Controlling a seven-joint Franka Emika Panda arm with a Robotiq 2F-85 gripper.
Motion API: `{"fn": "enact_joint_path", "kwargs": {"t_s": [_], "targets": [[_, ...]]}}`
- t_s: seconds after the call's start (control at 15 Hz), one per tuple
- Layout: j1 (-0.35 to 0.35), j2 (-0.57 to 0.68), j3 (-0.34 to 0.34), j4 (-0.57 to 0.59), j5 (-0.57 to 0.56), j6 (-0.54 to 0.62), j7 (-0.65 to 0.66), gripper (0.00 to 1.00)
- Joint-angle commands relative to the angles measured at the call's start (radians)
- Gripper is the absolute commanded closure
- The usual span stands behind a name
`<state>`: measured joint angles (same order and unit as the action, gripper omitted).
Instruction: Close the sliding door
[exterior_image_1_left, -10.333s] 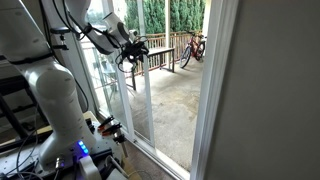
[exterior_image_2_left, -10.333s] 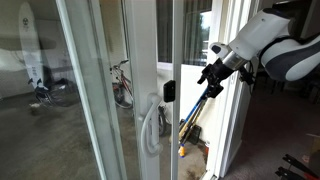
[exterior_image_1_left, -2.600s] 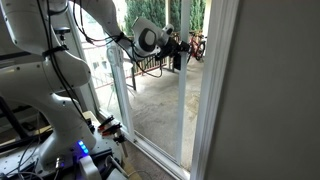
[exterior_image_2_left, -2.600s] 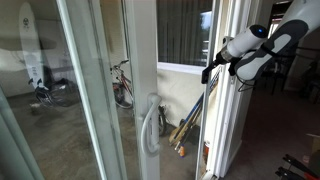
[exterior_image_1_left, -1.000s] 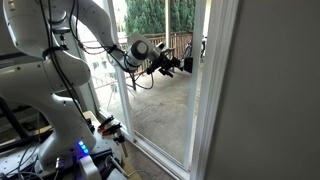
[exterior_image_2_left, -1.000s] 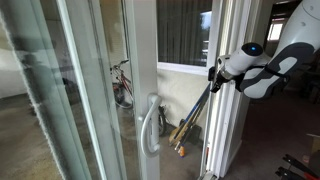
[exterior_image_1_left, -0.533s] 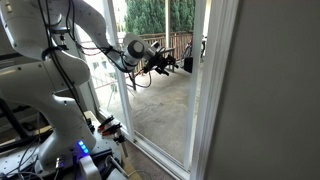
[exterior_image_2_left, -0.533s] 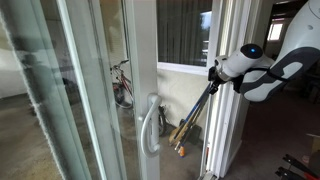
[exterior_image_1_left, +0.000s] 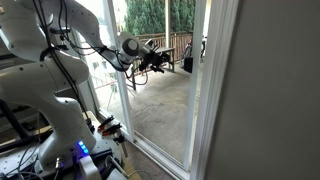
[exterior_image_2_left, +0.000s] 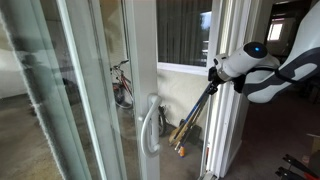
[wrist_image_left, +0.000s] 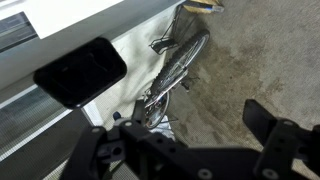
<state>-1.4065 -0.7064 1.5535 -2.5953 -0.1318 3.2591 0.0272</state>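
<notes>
- Showing the door (exterior_image_1_left: 172, 115) standing open, its stile (exterior_image_1_left: 197, 100) apart from the jamb (exterior_image_1_left: 214, 95).
- How wide a gap lies between stile and jamb cannot be told at this size. Judged from this, the closing is not yet done.
- The gripper (exterior_image_1_left: 166, 62) hangs at upper-panel height, apart from the stile. In the wrist view its jaws stand spread with nothing between them, and the bicycle (wrist_image_left: 178, 62) and the floor outside are seen past them.
- Left: pushing the stile across to the jamb, then clearing the arm (exterior_image_1_left: 55, 100) from the door.
</notes>
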Motion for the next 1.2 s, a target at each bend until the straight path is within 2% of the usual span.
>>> {"fn": "enact_joint_path", "kwargs": {"t_s": [0.0, 0.33, 0.53, 0.93, 1.13], "targets": [[0.008, 0.045, -0.056, 0.042, -0.027, -0.043, -0.063, 0.0], [-0.066, 0.025, -0.049, 0.11, -0.024, -0.025, -0.053, 0.0], [-0.087, 0.025, -0.048, 0.118, -0.03, -0.028, -0.058, 0.0], [0.023, 0.115, -0.114, 0.001, -0.143, -0.088, -0.171, 0.0], [0.122, 0.119, -0.183, -0.057, -0.155, -0.124, -0.183, 0.0]]}}
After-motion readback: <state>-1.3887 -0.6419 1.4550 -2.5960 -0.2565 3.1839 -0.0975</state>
